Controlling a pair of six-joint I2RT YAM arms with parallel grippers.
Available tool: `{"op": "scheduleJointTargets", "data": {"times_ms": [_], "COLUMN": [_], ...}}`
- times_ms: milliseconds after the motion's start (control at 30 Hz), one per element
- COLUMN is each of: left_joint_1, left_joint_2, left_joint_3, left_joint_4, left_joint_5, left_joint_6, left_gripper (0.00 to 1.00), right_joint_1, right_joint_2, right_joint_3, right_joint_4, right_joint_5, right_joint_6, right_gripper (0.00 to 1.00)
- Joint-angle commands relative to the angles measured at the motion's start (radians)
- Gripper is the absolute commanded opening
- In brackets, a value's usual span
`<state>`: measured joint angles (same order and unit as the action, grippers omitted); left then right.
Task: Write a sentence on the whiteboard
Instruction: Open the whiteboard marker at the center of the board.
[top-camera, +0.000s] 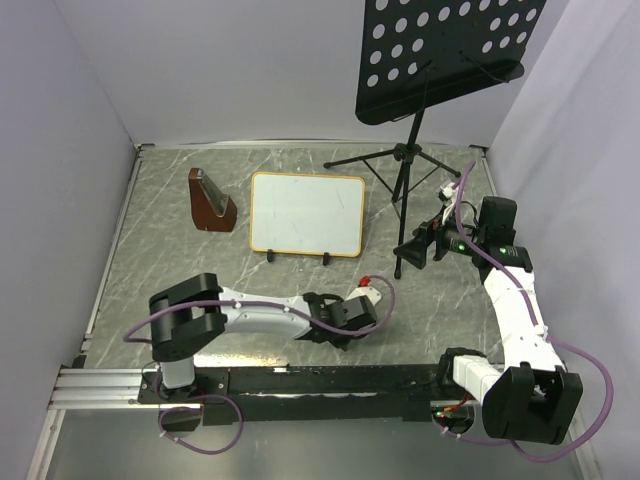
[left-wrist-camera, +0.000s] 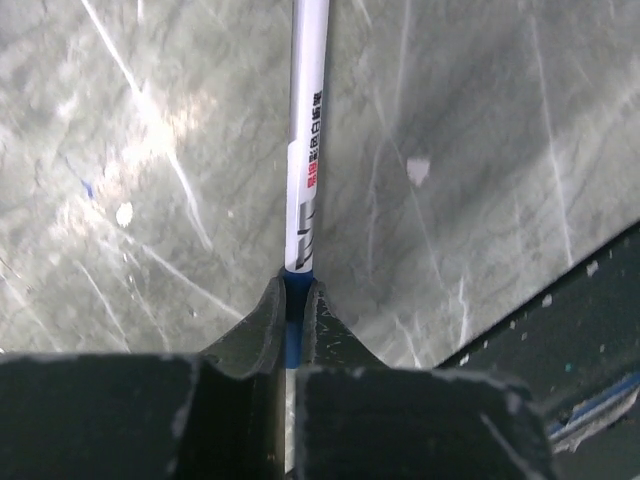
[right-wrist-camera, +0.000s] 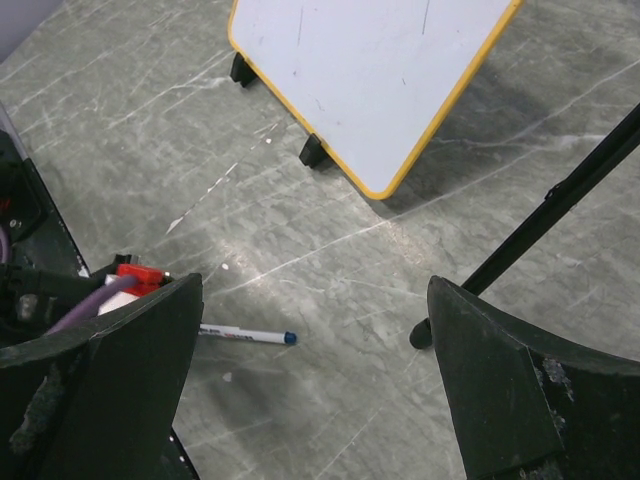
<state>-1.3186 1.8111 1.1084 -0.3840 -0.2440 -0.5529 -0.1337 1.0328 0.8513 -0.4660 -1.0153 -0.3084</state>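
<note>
The whiteboard (top-camera: 306, 213) stands on two small black feet at the middle back of the table, tilted back. Its face (right-wrist-camera: 370, 70) is blank apart from faint streaks, and no sentence shows on it. A white marker (left-wrist-camera: 305, 150) with a blue band lies along the table. My left gripper (left-wrist-camera: 300, 285) is shut on the marker's blue end, low over the table in front of the board (top-camera: 360, 312). The right wrist view shows the marker's other end (right-wrist-camera: 250, 336) with a blue tip. My right gripper (right-wrist-camera: 315, 285) hangs open and empty to the right of the board (top-camera: 415, 250).
A black music stand (top-camera: 405, 160) rises at the back right; one tripod foot (right-wrist-camera: 420, 335) rests on the table close to my right gripper. A brown wooden holder (top-camera: 210, 200) sits left of the board. A black rail (top-camera: 330, 380) runs along the near edge.
</note>
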Motion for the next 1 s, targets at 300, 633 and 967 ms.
{"op": "scheduleJointTargets", "data": {"times_ms": [300,633,967], "left_joint_1": [0.018,0.059,0.068], "left_joint_2": [-0.344,-0.49,-0.484], "left_joint_3": [-0.263,-0.301,-0.285], "left_joint_4": [0.224,0.332,0.376], "left_joint_5": [-0.132,-0.153,-0.161], "left_joint_6": [0.16,0.255,0.243], "left_gripper": [0.01,0.01,0.01], "right_joint_1": [0.042,0.262,0.347], "right_joint_2": [0.116,0.266,0.335], "right_joint_3": [0.058,0.054,0.038], "right_joint_4": [-0.108,-0.046,0.05], "right_joint_5": [-0.172,-0.263,-0.287], "right_joint_6": [-0.138,-0.009,0.133], "right_gripper": [1.0,1.0,0.93]}}
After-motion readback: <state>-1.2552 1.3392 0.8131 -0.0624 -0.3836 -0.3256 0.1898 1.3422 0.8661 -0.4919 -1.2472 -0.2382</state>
